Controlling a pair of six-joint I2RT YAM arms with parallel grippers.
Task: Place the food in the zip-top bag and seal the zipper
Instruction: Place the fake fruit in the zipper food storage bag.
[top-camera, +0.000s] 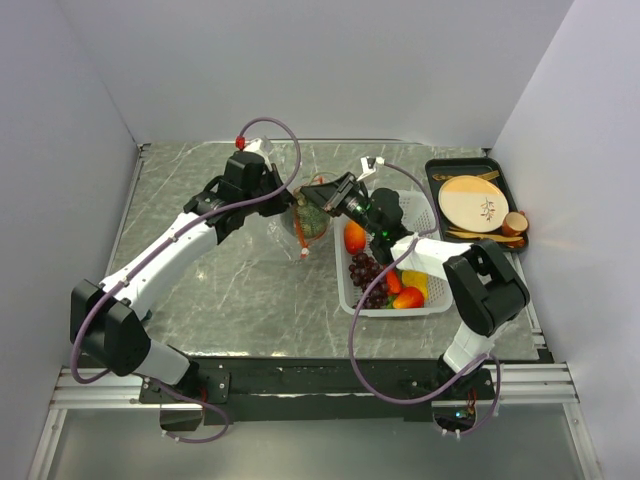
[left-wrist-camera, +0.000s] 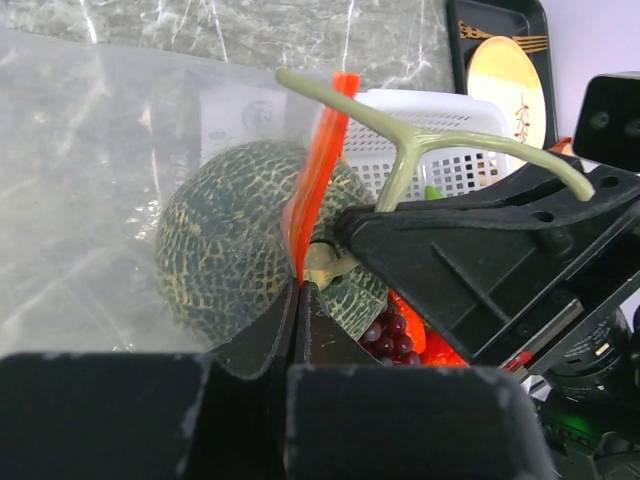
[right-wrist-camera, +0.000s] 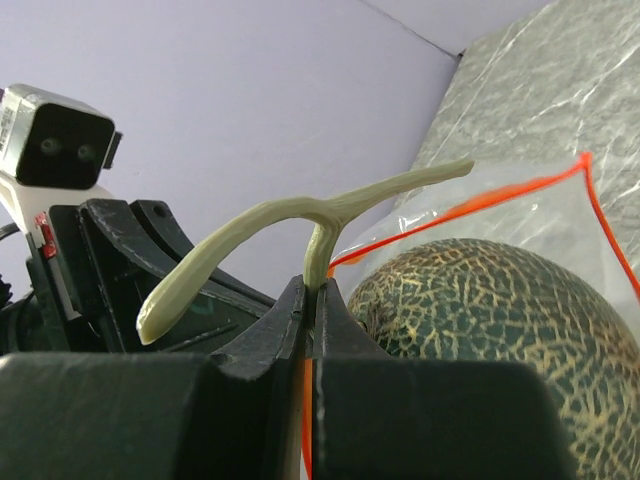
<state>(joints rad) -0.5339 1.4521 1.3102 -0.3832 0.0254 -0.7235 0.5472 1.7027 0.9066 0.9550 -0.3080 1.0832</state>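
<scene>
The clear zip-top bag (top-camera: 292, 222) hangs above the table's middle. My left gripper (top-camera: 283, 203) is shut on the bag's orange-red zipper strip (left-wrist-camera: 318, 170), pinched at its fingertips (left-wrist-camera: 300, 288). My right gripper (top-camera: 320, 196) is shut on the pale stem (right-wrist-camera: 330, 215) of the dark green netted melon (top-camera: 312, 221) and holds it at the bag's mouth. In the left wrist view the melon (left-wrist-camera: 235, 250) lies partly behind the plastic. It also shows in the right wrist view (right-wrist-camera: 490, 330), with the zipper (right-wrist-camera: 470, 205) running over it. Grapes (top-camera: 368, 275), an orange tomato (top-camera: 354, 237) and red and yellow pieces lie in the basket.
The white perforated basket (top-camera: 425, 215) stands just right of the bag, under the right arm. A black tray (top-camera: 440, 172) with a tan wooden disc (top-camera: 473, 201) and a small brown cup (top-camera: 514, 222) sits at the back right. Walls close in the table on three sides.
</scene>
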